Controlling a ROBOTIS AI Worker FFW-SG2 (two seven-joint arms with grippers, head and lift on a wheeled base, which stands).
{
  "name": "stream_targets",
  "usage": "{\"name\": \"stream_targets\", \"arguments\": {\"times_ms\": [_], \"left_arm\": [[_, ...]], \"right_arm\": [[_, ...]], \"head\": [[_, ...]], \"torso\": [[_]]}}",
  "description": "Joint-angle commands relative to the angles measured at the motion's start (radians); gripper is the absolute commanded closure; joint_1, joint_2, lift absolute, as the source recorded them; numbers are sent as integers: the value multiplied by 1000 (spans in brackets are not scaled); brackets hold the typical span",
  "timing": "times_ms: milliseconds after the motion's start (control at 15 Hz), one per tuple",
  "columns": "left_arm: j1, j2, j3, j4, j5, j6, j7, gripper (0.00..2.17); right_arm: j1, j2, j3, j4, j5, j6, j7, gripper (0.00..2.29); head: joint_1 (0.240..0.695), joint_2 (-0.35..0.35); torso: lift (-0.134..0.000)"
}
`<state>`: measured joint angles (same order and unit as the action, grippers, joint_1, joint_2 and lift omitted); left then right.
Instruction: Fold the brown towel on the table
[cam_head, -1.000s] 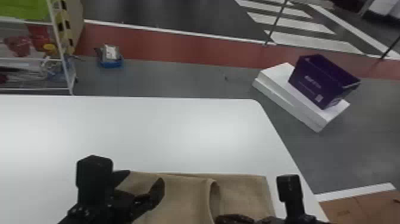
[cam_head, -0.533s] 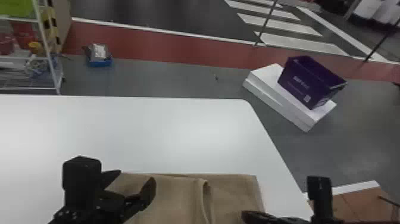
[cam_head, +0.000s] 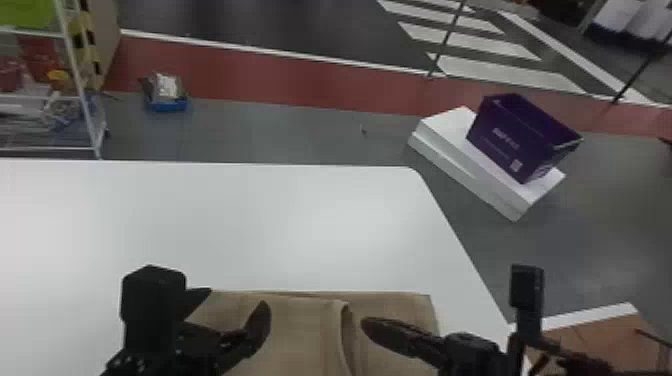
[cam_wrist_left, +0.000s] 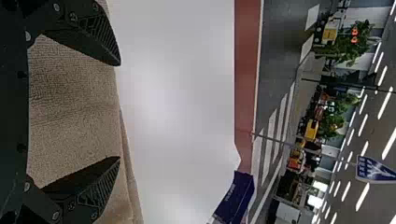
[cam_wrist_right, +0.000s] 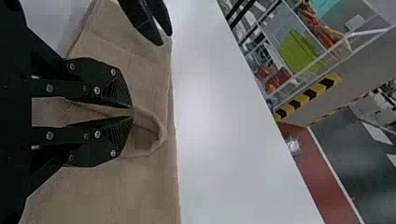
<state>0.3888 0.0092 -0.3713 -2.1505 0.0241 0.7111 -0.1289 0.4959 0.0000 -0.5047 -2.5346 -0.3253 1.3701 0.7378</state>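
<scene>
Towel (cam_head: 295, 340) lies partly folded; over it, left gripper (cam_wrist_left: 120, 111) gapes empty, right gripper (cam_wrist_right: 132, 112) nearly closed (its hold unclear). A shallow pinch could let the fold (cam_wrist_right: 161, 135) slip.

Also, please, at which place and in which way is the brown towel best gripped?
I would pinch the raised fold at the far edge of the brown towel, coming down from above, one finger on each side. It bulges up in an open curl, while the cloth around it lies nearly flat.
</scene>
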Motion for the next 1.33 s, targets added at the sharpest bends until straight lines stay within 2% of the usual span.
{"name": "stream_targets", "arguments": {"times_ms": [0,133,267,467,733,867,1000,1067,1133,1200,1267], "left_arm": [[7,3,-1,-5,-1,0,0,198],[19,5,2,-9,-3,-3,-2,198],[22,5,6,-9,-3,-6,-3,198],[24,5,2,-16,-3,-6,-5,198],[22,5,-6,-19,-6,-3,-2,198],[25,5,-8,-28,-7,-3,0,198],[27,5,-6,-28,-7,-3,-2,198],[27,5,-4,-28,-7,-3,-2,198],[22,5,-3,-22,-7,-3,-3,198],[18,3,-4,-16,-6,-3,-5,198],[15,2,-6,-12,-6,-3,-3,198]], "right_arm": [[-3,1,123,2,25,-76,-26,947],[-5,1,219,5,100,-85,-43,947],[-5,1,281,23,172,-52,-51,947],[-7,1,290,85,216,-30,-64,947],[-8,1,209,112,207,-91,-63,947],[-8,1,155,100,200,-91,-61,947],[-8,1,48,76,109,-36,-35,944],[-10,1,3,50,77,44,-15,738],[-22,1,-28,13,63,191,-8,245],[-40,1,-49,-19,57,202,-12,49],[-51,1,-66,-36,38,202,-28,19]], "head": [[695,-350],[695,-330],[695,-294],[695,-267],[695,-294],[695,-329],[695,-350],[695,-350],[695,-350],[695,-350],[695,-350]], "torso": [[-124],[-124],[-124],[-124],[-124],[-124],[-124],[-124],[-124],[-124],[-124]]}}
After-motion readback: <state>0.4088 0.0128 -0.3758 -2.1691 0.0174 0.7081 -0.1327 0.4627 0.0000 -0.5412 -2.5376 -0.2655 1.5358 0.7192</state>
